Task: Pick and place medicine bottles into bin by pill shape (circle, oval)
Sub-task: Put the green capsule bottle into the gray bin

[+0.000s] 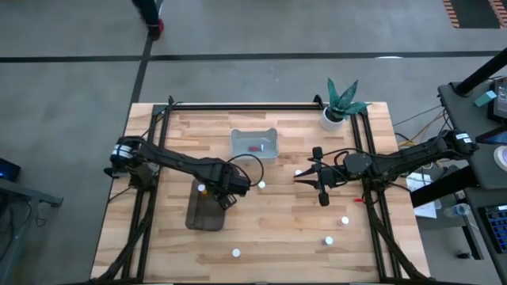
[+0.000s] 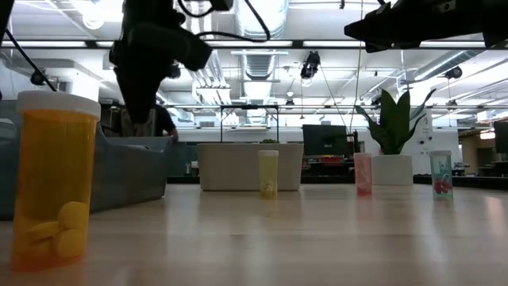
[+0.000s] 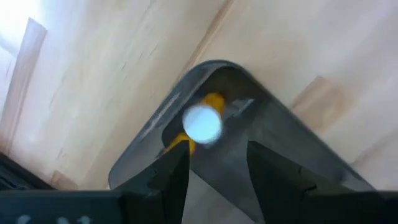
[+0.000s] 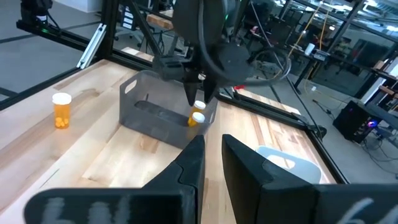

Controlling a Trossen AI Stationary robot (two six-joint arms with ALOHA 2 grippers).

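Observation:
My left gripper [image 1: 226, 195] hangs open over the far end of the dark grey bin [image 1: 204, 215]. An amber bottle with a white cap [image 3: 202, 122] sits in the bin's corner just past its fingertips. It also shows in the right wrist view [image 4: 197, 116], under the left gripper [image 4: 200, 93]. My right gripper [image 1: 298, 178] hovers at mid-table, open by a narrow gap [image 4: 212, 142] and empty. More white-capped bottles stand on the wood: one [image 1: 261, 185] between the grippers, one [image 1: 345, 221] and another [image 1: 329, 240] at the near right.
A clear bin [image 1: 254, 134] with a red thing inside stands far of centre. A white plant pot [image 1: 332, 119] is at the far right corner. Another bottle [image 1: 236, 253] stands near the front edge, large in the low view [image 2: 55, 183]. Black frame rails run along the table's sides.

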